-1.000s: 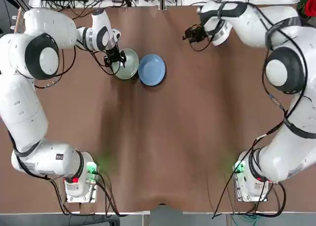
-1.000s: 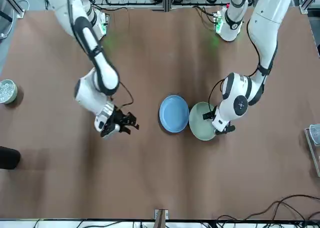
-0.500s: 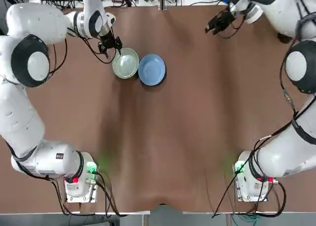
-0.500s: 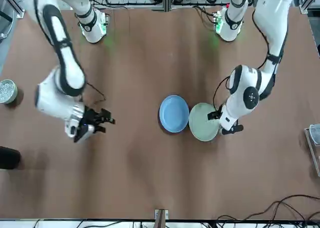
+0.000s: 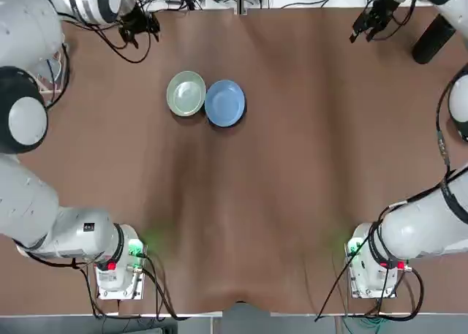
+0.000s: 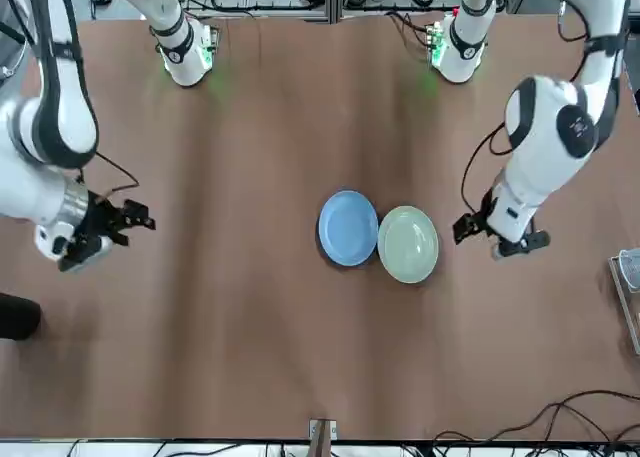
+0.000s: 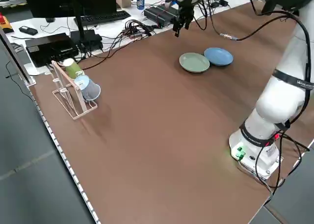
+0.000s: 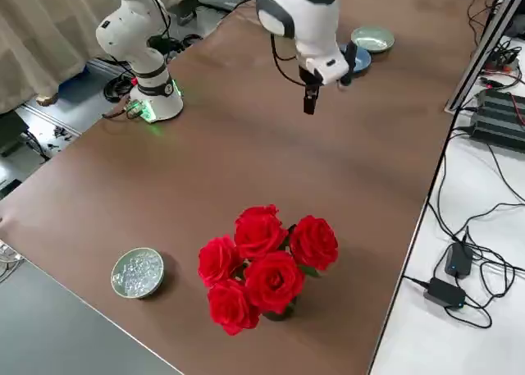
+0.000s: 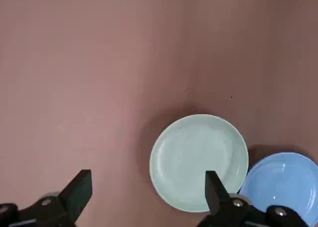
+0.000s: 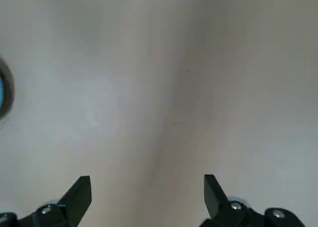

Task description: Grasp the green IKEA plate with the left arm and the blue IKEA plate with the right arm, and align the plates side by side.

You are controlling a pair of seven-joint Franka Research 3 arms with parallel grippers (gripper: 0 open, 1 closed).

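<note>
The pale green plate [image 5: 186, 93] and the light blue plate [image 5: 224, 103] lie flat on the brown table, touching rim to rim, green on the robot's left. The front view shows the blue plate [image 6: 347, 228] beside the green plate [image 6: 408, 244]. My left gripper [image 5: 139, 28] hangs open and empty high above the table, just beside the green plate [image 9: 198, 160]. My right gripper [image 5: 368, 23] is open and empty at the far right, a long way from the blue plate; its wrist view shows only a blue sliver [image 10: 2, 95].
A rack with a green and a blue cup [image 7: 73, 87] stands at the table's left edge. Red roses [image 8: 262, 264] and a small bowl of beads [image 8: 137, 272] stand at the right edge. Cables and electronics lie beyond the far edge.
The left gripper has left the green plate's rim and risen high beside it. The right gripper moved farther right. Both plates stayed put.
</note>
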